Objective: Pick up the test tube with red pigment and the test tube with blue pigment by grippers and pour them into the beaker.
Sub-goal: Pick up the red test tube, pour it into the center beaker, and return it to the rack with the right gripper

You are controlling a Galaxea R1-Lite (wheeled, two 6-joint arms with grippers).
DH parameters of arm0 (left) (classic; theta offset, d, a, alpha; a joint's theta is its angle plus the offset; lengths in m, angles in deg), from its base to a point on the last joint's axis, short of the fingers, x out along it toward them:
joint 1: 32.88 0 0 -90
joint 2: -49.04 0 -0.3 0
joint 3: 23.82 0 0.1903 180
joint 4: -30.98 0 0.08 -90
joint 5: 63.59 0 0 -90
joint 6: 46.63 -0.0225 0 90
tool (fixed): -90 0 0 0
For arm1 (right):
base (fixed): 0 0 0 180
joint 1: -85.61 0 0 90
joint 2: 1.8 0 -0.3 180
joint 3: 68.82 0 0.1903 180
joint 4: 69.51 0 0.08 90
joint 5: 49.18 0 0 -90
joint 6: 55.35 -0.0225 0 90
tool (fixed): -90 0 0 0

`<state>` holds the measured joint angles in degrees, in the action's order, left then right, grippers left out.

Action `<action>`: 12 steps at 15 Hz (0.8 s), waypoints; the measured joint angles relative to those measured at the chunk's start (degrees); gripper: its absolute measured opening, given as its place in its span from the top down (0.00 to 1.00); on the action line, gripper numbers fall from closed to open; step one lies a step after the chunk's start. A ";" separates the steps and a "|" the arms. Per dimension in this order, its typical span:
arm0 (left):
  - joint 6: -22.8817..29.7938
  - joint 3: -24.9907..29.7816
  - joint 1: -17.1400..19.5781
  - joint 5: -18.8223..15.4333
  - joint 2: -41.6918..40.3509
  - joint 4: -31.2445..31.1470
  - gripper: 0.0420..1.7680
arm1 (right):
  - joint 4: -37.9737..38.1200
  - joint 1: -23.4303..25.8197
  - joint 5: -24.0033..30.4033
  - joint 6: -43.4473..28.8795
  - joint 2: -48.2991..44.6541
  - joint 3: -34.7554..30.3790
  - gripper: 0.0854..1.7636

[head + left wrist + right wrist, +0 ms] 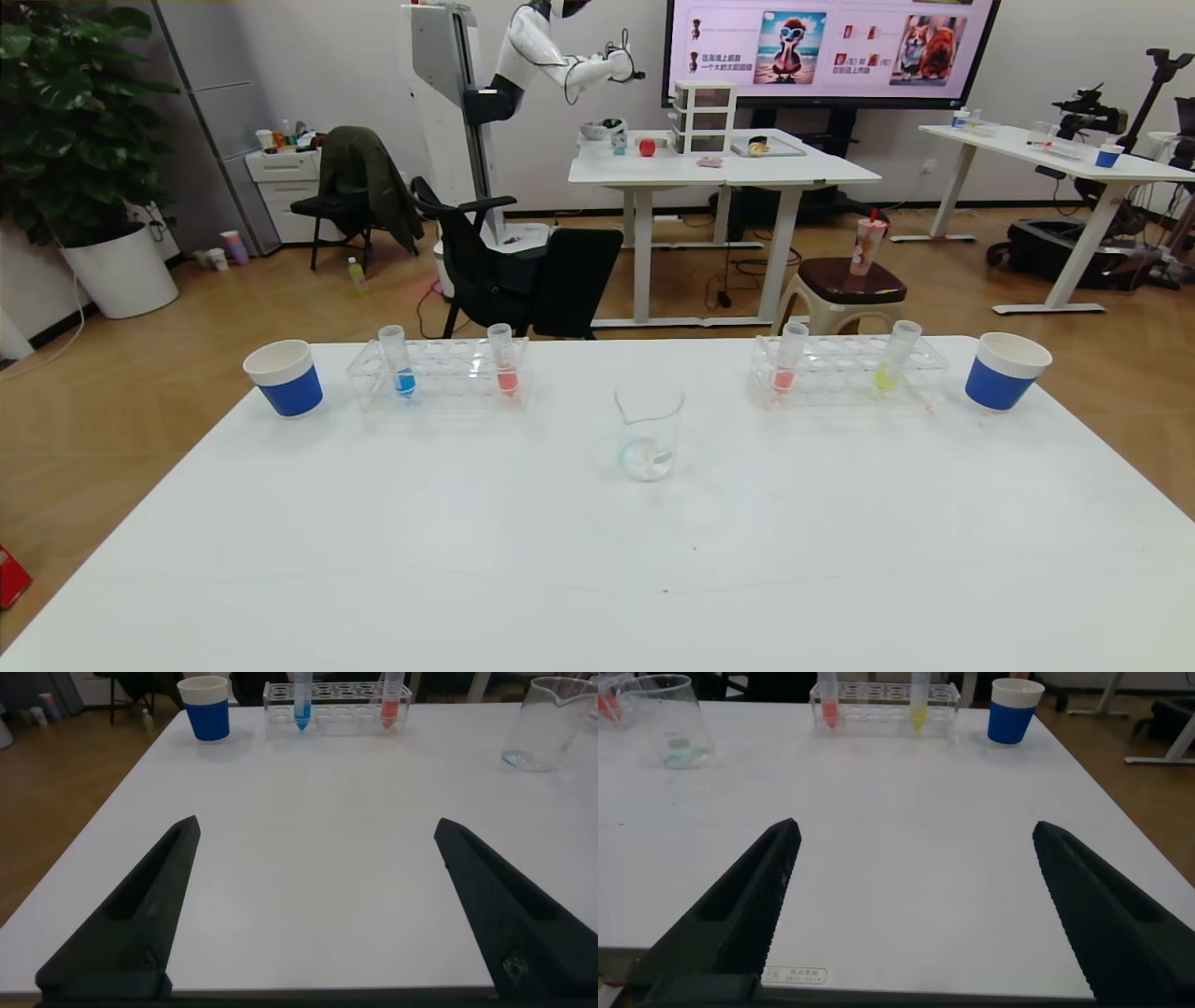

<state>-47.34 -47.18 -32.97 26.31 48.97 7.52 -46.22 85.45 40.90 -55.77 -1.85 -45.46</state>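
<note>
Blue tube (401,362) and red tube (787,359) stand upright, mouths up, in the left rack (439,373) and right rack (845,371); beaker (648,434) stands between them mid-counter (597,560); left gripper (313,905) and right gripper (910,905) are spread wide, empty, near the counter's front edge.

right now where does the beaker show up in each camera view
Head view: the beaker stands mid-table, between the two tube racks.
Left wrist view: beaker at the far edge of the picture, beyond the open left gripper.
Right wrist view: beaker at the opposite far corner, beyond the open right gripper.
Shared landmark: the white table under it.
</note>
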 joint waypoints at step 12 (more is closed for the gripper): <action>0.02 0.00 0.00 0.00 0.00 0.02 0.01 | 0.15 -0.99 0.34 -0.43 9.83 11.59 0.02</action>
<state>-47.31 -47.18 -32.97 26.31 48.97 7.54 -46.07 84.47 41.24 -56.19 7.97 -33.86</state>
